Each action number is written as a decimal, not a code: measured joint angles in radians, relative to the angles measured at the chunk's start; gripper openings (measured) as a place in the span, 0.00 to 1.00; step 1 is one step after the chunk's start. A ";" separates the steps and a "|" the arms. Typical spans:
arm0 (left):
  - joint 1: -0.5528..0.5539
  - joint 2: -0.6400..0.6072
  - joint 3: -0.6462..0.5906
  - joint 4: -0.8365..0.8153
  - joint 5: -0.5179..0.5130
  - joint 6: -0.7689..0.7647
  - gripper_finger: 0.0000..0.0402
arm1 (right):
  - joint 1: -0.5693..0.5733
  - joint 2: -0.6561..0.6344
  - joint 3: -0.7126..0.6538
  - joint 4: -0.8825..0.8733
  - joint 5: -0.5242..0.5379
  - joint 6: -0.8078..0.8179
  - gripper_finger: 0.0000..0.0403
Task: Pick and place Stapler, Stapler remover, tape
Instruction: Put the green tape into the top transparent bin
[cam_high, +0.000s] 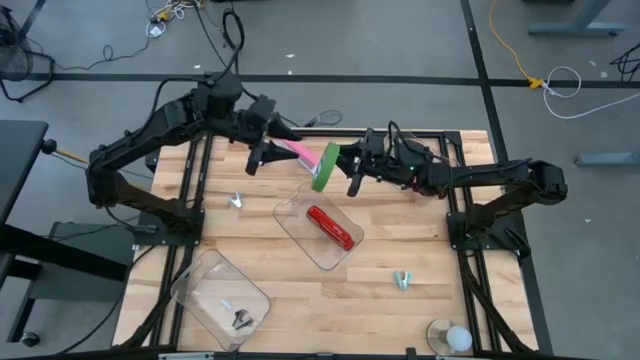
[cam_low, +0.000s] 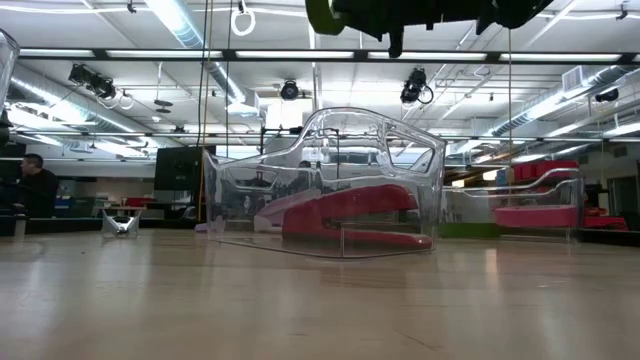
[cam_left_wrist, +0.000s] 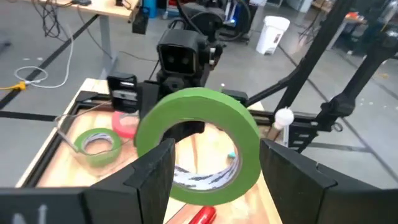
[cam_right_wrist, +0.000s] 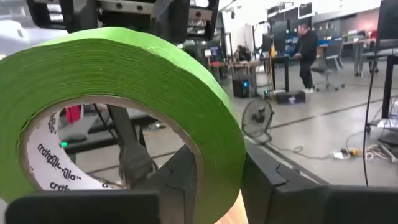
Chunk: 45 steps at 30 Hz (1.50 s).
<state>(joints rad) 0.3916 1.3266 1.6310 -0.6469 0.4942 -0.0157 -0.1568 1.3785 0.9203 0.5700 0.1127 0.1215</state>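
High view: right gripper (cam_high: 340, 168) holds 1 green tape ring (cam_high: 325, 166) upright above the bench (cam_high: 400, 240), jaws closed on its wall; left gripper (cam_high: 262, 152) just beside it, jaws parted. Red stapler (cam_high: 332, 227) lies in a clear tray (cam_high: 290, 215).

Low view: stapler (cam_low: 350, 215) inside the tray (cam_low: 400, 150).

Left wrist view: held ring (cam_left_wrist: 198, 143) between the open fingers (cam_left_wrist: 152, 177); second green ring (cam_left_wrist: 98, 145) and a red-pink ring (cam_left_wrist: 126, 124) on the bench.

Right wrist view: ring (cam_right_wrist: 124, 68) gripped.
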 joint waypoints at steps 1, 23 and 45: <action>0.001 0.000 0.000 -0.017 -0.001 0.012 0.57 | -0.001 0.000 0.000 -0.009 0.000 0.000 0.23; 0.011 0.001 0.000 -0.053 -0.015 0.037 0.29 | -0.209 -0.243 0.000 -0.634 0.002 -0.002 0.23; 0.011 0.001 0.000 -0.052 -0.016 0.032 0.29 | -0.452 -0.319 0.000 -1.190 0.002 0.121 0.23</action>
<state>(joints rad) 0.4022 1.3277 1.6310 -0.6991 0.4783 0.0166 -0.6084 1.0599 0.9203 -0.6204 0.1146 0.2426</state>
